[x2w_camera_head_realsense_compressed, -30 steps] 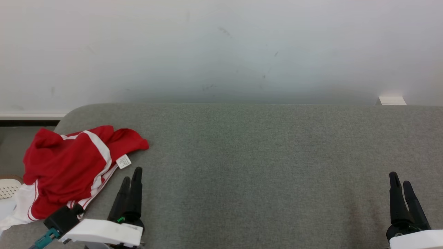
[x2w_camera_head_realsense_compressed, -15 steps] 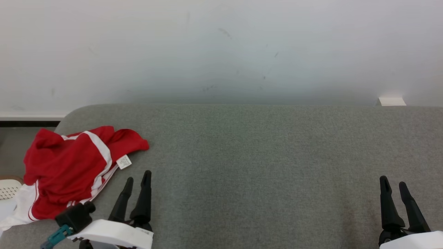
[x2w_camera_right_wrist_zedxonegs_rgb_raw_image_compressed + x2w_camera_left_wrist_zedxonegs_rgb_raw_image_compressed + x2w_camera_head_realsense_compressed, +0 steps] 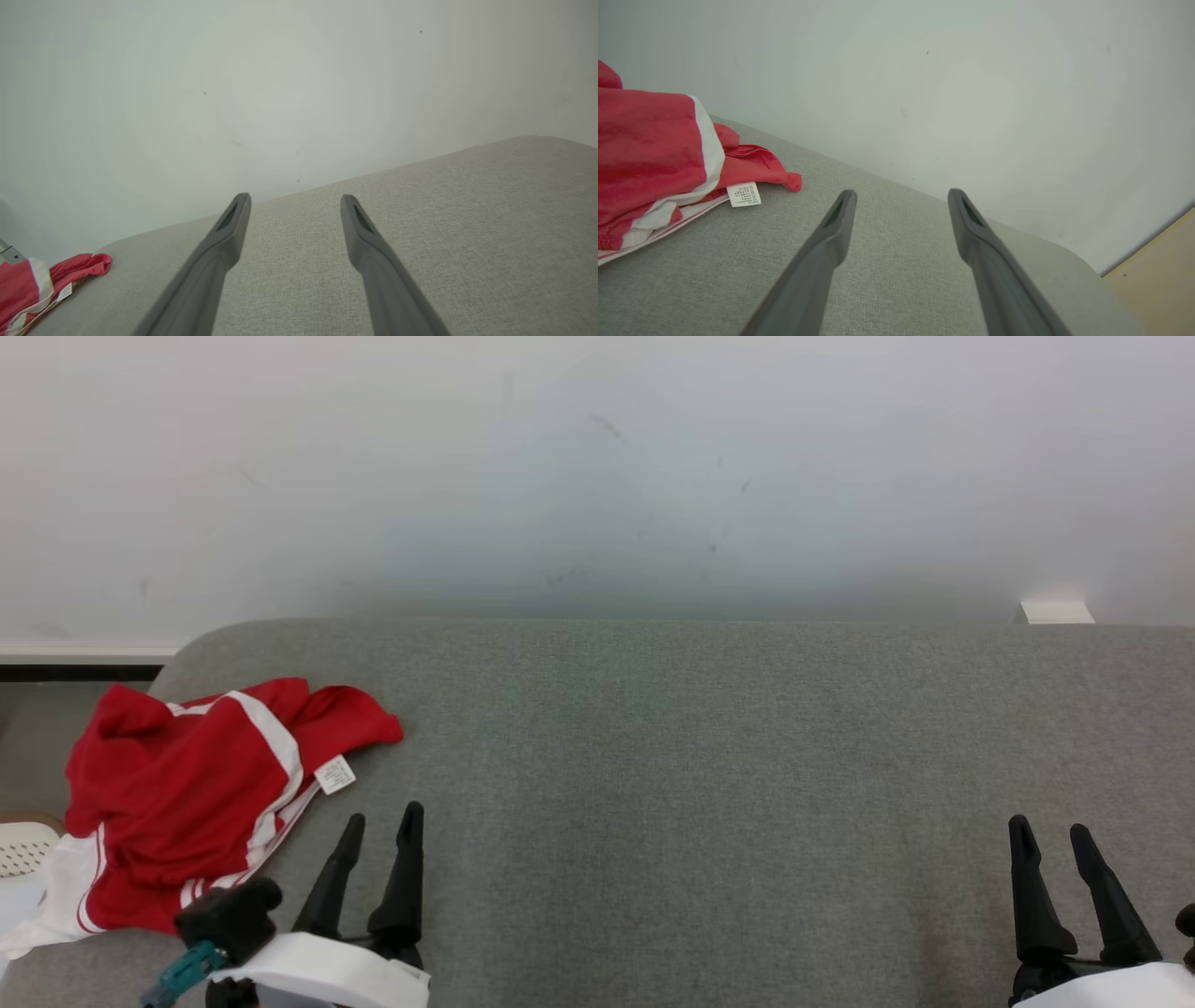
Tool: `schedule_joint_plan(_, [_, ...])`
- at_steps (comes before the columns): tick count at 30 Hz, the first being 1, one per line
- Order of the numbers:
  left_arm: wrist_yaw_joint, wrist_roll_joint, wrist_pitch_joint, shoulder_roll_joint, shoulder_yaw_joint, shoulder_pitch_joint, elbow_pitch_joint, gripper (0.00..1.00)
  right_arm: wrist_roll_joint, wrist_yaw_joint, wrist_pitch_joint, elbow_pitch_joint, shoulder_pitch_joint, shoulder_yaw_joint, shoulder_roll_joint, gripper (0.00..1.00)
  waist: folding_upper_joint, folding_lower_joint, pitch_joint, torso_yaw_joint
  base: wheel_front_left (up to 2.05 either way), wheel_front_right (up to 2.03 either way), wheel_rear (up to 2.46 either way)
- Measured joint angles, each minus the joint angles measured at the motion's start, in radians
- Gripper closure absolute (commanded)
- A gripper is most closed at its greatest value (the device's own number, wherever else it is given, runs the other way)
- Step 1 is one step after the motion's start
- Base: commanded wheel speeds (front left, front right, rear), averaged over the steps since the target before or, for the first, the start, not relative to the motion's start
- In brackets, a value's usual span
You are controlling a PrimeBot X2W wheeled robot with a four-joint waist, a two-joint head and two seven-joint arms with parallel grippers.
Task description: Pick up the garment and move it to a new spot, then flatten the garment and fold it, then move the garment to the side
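Note:
The garment (image 3: 187,793) is red with white stripes and a small white label. It lies crumpled at the left end of the grey cushioned surface (image 3: 709,756), partly hanging over the left edge. In the left wrist view the garment (image 3: 654,158) lies at the left. In the right wrist view the garment (image 3: 42,280) sits at the lower left corner. My left gripper (image 3: 383,817) stands open just right of the garment, not touching it, with nothing between its fingers (image 3: 831,233). My right gripper (image 3: 1050,831) is open and empty at the lower right, far from the cloth.
A pale wall (image 3: 597,476) rises behind the cushioned surface. A white perforated object (image 3: 23,845) sits beyond the left edge beside the garment. A small white block (image 3: 1055,611) shows at the back right. Tan floor (image 3: 1157,275) appears past the cushion's rounded end.
My left gripper has drawn back toward the near edge, shifted right and turned so its fingers show apart. My right gripper has drawn back and shifted left. The garment has not moved.

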Motion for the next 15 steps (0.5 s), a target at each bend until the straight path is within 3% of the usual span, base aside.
schedule_joint_plan(15, [0.007,0.146,-0.036,-0.004,-0.005,-0.008,0.034,0.0,-0.14,0.0,-0.002,0.001,0.013,0.001,0.011,0.0,0.0,0.0,-0.002,-0.003,0.0,0.0,0.0])
